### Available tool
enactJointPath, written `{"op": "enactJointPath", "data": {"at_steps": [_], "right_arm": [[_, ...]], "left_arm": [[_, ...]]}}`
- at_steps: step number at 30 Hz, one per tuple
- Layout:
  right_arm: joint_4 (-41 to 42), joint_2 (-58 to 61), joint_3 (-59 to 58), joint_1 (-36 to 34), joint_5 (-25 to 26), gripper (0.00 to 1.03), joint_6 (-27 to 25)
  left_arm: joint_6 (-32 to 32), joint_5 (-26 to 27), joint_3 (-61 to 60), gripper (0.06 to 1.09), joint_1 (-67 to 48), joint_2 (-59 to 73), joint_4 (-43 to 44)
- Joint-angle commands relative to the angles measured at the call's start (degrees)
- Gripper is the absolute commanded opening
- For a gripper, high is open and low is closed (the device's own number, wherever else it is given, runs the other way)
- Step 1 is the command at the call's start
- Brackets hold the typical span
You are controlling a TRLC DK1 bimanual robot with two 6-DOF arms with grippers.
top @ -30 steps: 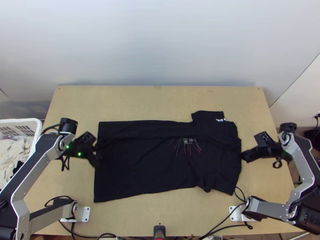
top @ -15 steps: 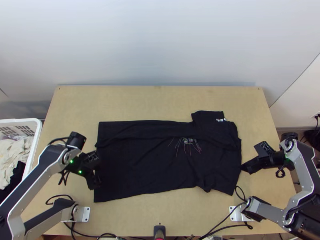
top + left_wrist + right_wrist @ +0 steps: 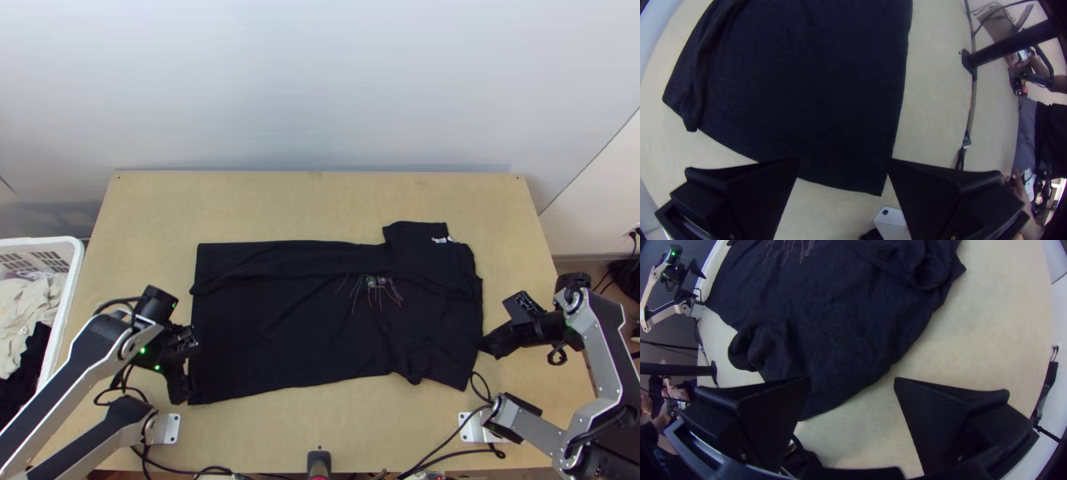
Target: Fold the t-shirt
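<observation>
High at six o'clock, the top view plunges down on the table [image 3: 280,204]; low and close, the left wrist view peers inward from eight, the right from four, each sharing with it one end of the t-shirt [image 3: 280,336]!

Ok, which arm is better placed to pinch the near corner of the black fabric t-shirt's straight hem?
Left, likely: the left gripper, jaws open, frames that corner in its wrist view, while the right gripper is by the opposite end of the t-shirt.
</observation>
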Motion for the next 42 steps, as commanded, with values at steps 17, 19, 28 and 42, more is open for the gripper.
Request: {"op": "enactJointPath", "data": {"at_steps": [17,19,28,42], "right_arm": [[3.75,0.05,-2.09,5.63,0.02,0.84,2.84],[4.45,0.23,-2.18,5.81,0.02,0.84,3.19],[7.18,2.07,-2.45,8.62,0.02,0.81,5.56],[11.84,4.01,-2.71,8.18,0.11,0.59,6.0]], "left_arm": [[-4.26,-9.03,-6.26,1.01,-13.03,-0.06,10.66],[-5.23,-9.38,-6.79,1.01,-13.03,0.29,12.6],[-5.32,-9.38,-7.32,0.91,-13.47,2.31,13.13],[-5.14,-9.38,-8.9,0.57,-15.76,3.55,16.29]]}}
